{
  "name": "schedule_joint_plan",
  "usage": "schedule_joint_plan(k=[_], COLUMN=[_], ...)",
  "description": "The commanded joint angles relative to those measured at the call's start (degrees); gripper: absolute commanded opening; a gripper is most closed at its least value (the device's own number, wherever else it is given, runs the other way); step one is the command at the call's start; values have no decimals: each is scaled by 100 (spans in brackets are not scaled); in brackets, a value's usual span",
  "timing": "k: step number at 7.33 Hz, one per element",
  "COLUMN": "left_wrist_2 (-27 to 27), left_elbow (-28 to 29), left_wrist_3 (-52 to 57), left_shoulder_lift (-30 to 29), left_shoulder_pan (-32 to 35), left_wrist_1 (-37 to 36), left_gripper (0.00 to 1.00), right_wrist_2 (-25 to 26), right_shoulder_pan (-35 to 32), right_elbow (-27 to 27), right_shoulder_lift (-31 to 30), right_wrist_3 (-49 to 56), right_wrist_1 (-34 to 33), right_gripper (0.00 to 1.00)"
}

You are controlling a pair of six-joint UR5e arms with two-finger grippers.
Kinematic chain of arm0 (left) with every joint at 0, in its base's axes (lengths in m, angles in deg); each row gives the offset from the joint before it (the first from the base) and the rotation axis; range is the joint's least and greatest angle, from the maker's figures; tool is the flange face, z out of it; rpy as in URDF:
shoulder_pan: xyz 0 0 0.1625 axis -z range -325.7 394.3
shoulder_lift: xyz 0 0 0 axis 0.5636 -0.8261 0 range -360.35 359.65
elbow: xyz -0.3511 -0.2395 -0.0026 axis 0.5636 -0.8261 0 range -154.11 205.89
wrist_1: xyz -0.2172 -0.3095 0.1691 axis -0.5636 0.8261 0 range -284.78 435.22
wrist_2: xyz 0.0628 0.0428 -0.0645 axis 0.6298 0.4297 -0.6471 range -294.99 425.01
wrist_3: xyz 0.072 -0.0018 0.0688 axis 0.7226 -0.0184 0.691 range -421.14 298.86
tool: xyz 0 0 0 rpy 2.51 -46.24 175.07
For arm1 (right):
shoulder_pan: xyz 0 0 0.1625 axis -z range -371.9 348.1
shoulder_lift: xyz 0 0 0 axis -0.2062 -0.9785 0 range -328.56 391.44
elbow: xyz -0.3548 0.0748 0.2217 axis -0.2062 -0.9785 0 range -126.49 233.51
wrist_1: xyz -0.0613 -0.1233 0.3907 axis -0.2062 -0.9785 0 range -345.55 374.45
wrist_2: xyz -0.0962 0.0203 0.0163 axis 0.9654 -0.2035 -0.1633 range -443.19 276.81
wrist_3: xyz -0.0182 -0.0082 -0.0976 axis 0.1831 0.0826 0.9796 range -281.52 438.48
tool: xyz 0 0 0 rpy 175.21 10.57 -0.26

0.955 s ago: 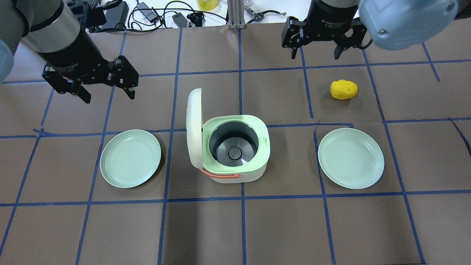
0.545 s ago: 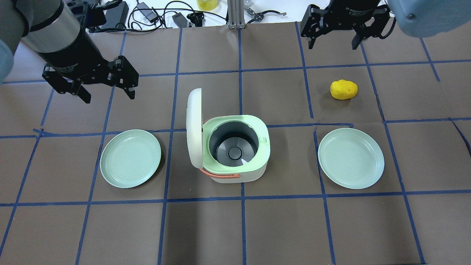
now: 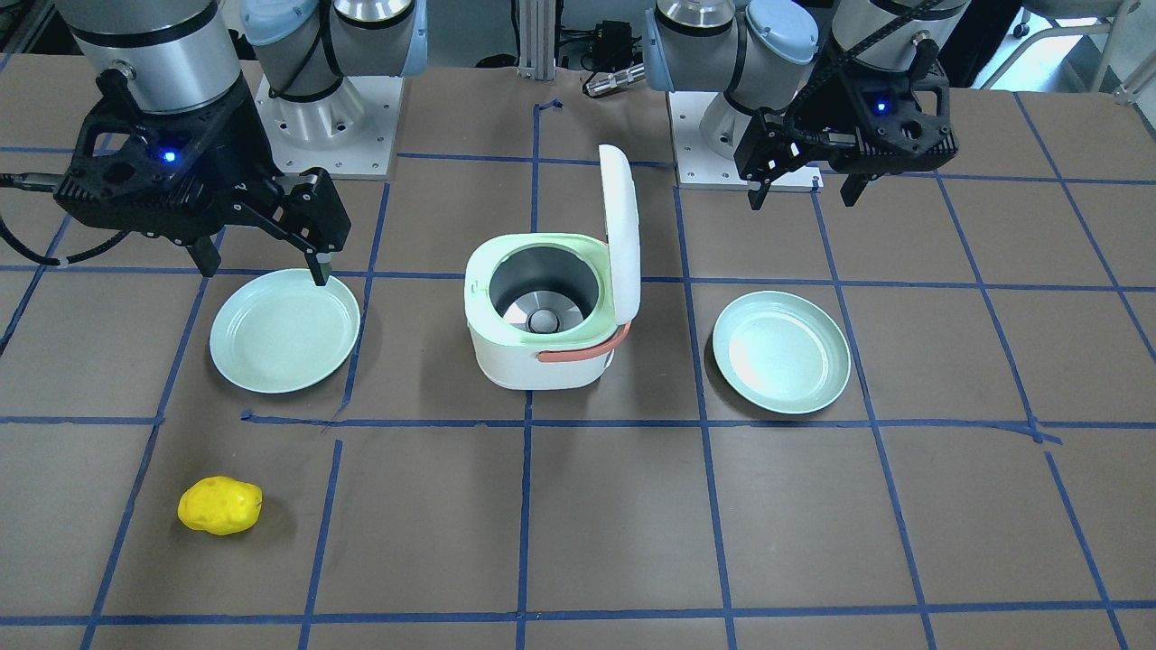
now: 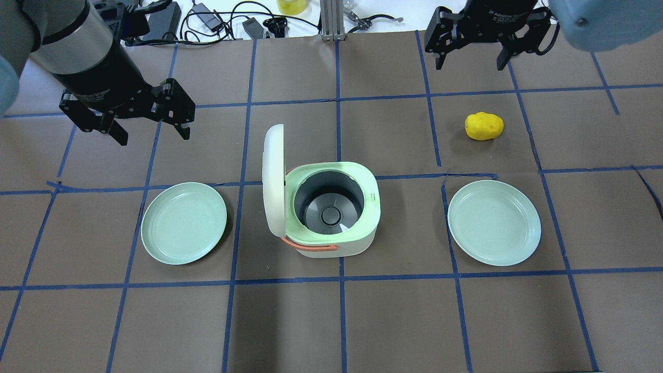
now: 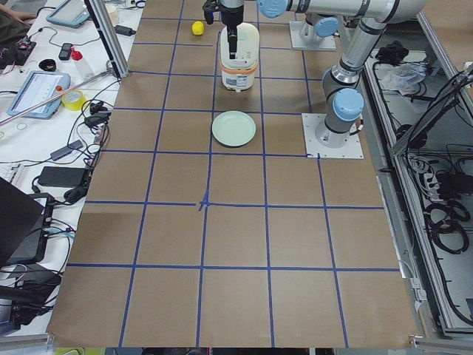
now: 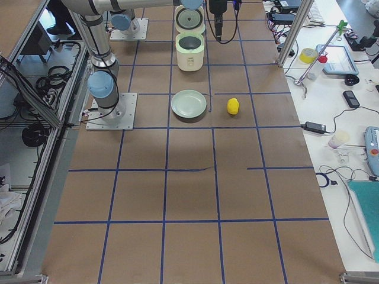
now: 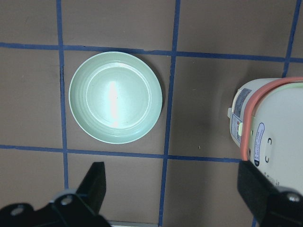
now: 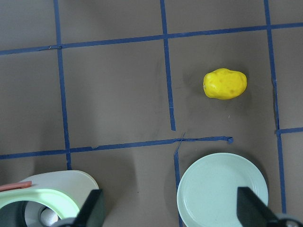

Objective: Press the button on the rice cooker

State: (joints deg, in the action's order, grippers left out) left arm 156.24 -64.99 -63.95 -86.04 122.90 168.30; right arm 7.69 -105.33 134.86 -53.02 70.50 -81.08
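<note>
The white and light-green rice cooker (image 4: 331, 207) stands at the table's middle with its lid (image 4: 273, 181) swung open and upright, and its inner pot is empty. It also shows in the front view (image 3: 542, 325) and at the right of the left wrist view (image 7: 265, 137). I cannot make out a button clearly. My left gripper (image 4: 154, 135) is open and empty, raised to the far left of the cooker. My right gripper (image 4: 471, 65) is open and empty, high near the table's far edge, to the far right of the cooker.
One green plate (image 4: 184, 223) lies left of the cooker and another green plate (image 4: 494, 223) lies right of it. A yellow potato-like object (image 4: 484, 126) lies beyond the right plate. Cables and tools (image 4: 217, 20) lie past the far edge.
My right gripper has moved away toward the table's far edge and to the right, then nearly stopped. My left arm and the cooker have not moved.
</note>
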Motion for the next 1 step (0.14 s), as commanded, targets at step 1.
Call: schedule_joint_plan(k=[1], left_wrist_2=[0], left_elbow=[0], left_wrist_3=[-9], left_shoulder_lift=[0], left_shoulder_pan=[0], left_wrist_1=[0], left_gripper=[100], right_wrist_2=[0], right_shoulder_pan=[0], right_elbow=[3], right_shoulder_lift=[0], right_wrist_3=[7], right_wrist_1=[17], right_gripper=[100])
